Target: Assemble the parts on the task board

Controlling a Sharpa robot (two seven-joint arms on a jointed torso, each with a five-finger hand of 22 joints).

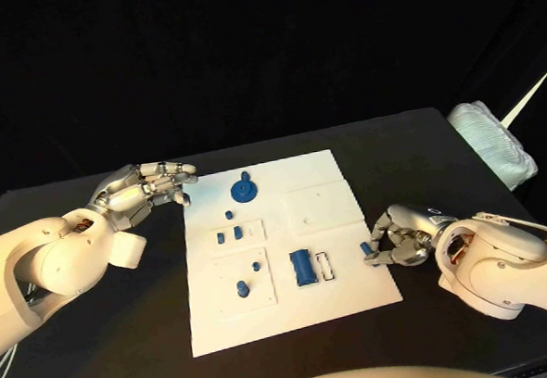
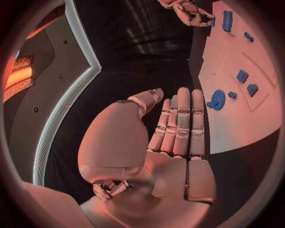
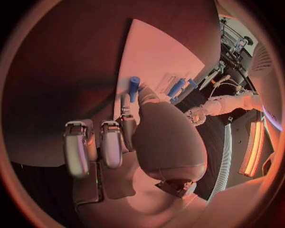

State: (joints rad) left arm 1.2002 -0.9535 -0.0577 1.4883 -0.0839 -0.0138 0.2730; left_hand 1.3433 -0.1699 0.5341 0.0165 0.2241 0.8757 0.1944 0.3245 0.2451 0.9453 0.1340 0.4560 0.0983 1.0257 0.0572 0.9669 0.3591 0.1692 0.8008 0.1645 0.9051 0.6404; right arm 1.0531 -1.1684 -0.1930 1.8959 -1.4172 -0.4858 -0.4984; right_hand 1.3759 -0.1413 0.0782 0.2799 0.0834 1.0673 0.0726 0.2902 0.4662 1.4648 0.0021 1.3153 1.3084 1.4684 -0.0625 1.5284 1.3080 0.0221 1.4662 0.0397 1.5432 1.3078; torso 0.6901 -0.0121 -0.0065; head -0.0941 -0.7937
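Right hand (image 1: 398, 238) hovers at the near right edge of the task board (image 1: 346, 287), pinching a small blue peg (image 1: 366, 250) between thumb and a finger. Left hand (image 1: 147, 188) hangs beside the board's far left edge, fingers loosely together and holding nothing. On the board, a round blue knob (image 1: 245, 190) stands far, a blue block (image 1: 303, 266) near.
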